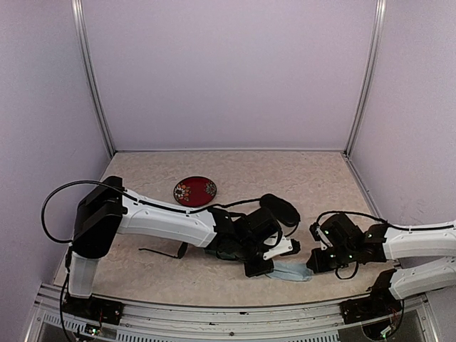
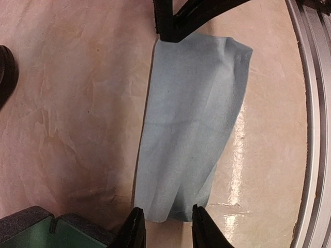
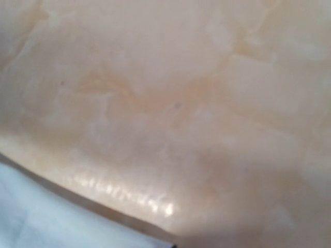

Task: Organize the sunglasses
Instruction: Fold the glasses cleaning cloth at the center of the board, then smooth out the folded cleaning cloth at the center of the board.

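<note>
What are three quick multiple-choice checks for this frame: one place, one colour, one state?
1. Where is the round red patterned dish?
A) beyond the white-and-black left arm, toward the back wall
B) right of both arms
C) between the arm bases

2. What colour is the flat rectangular fabric cloth?
A) red
B) light blue
C) yellow

3. How does the left hand stand?
A) shut, lifting the cloth
B) out of view
C) fingers apart at the cloth's near edge

Answers:
1 A, the top view shows the dish behind that arm.
2 B, the left wrist view shows pale blue fabric.
3 C, there is a gap between the fingers and the cloth lies flat.
</note>
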